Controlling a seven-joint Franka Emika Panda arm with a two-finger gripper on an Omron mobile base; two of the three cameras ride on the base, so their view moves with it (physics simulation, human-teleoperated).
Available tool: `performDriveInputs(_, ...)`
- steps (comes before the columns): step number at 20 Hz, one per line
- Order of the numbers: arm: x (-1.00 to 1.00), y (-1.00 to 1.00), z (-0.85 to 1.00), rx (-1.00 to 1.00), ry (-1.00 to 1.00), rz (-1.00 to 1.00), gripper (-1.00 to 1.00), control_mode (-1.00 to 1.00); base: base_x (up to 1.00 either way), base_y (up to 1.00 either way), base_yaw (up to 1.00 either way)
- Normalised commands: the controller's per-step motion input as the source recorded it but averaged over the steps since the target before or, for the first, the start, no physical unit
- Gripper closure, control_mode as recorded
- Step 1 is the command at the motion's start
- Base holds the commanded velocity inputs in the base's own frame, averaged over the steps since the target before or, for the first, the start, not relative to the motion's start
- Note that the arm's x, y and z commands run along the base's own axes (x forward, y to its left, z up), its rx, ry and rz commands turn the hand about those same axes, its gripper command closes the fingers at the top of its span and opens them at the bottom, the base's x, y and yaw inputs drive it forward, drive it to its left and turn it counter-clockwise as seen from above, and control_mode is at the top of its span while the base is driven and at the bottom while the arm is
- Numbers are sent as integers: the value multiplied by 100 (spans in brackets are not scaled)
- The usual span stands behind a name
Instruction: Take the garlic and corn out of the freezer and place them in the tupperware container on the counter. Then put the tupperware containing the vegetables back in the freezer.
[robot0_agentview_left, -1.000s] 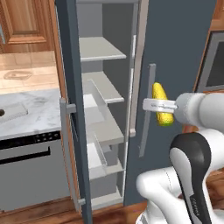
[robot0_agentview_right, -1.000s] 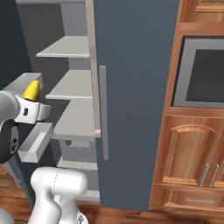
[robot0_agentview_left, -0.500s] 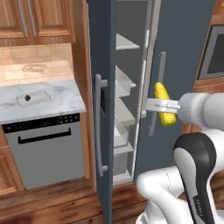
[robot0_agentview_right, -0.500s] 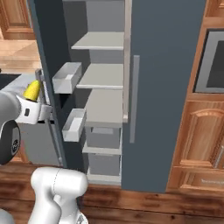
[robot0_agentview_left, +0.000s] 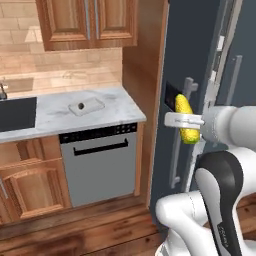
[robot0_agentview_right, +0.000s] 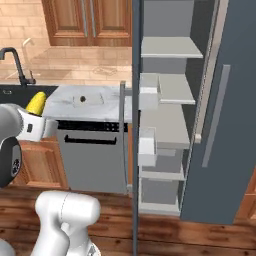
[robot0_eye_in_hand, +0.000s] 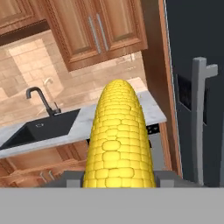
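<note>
The hand (robot0_agentview_left: 186, 120) is clamped on the corn (robot0_agentview_left: 185, 118), right of centre in the left base view. The tupperware container (robot0_agentview_left: 86, 106) sits on the tabletop (robot0_agentview_left: 50, 117), centre left, holding the garlic (robot0_agentview_left: 80, 106).

Colours in the Kitchen

The corn (robot0_eye_in_hand: 119, 140) is bright yellow with rows of little bumps. The freezer (robot0_agentview_right: 230, 145) is dark blue-grey outside, with pale grey shelves inside. Beside the freezer, the counter (robot0_agentview_left: 115, 102) is white with grey swirls. Its sink (robot0_eye_in_hand: 43, 127) is black.
</note>
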Motion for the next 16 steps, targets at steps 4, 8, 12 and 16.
performDriveInputs(4,0,0,0,0,0,0,100,100,63,96,0)
performDriveInputs(8,0,0,0,0,0,0,100,100,90,58,0)
performDriveInputs(12,0,0,0,0,0,0,100,100,99,19,0)
performDriveInputs(16,0,0,0,0,0,0,100,100,100,11,-3)
